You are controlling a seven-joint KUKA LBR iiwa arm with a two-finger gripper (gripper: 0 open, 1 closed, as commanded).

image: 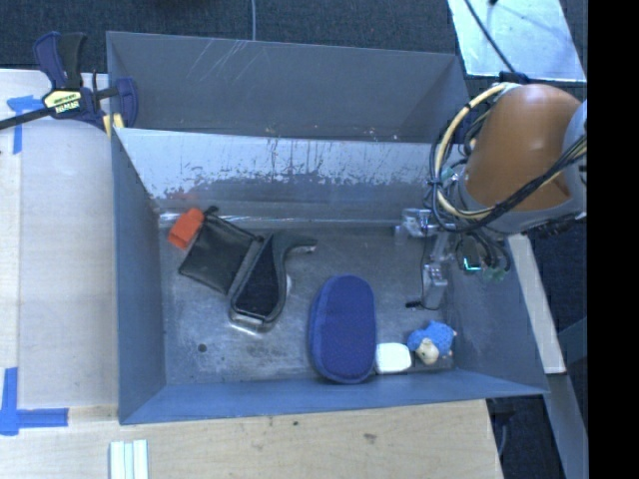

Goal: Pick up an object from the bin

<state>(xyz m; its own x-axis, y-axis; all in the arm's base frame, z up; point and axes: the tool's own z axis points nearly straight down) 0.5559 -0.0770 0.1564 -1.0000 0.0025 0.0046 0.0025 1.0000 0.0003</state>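
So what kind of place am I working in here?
Probably a robot grasping test station: a grey metal bin holds unrelated odds like a blue oval pouch and an orange block, and the arm's gripper hangs inside it at the view's right.

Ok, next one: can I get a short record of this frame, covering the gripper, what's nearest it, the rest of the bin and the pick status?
gripper: at the right side of the bin, near the floor
nearest: blue toy, just toward the near wall from the gripper
beside toy: white block, to the toy's left
centre: blue case, oval, lying flat, next to the white block
left: black pouch, with an orange block at its far corner
beside pouch: dark curved thing, kind unclear
pick status: all things lie on the floor, none raised
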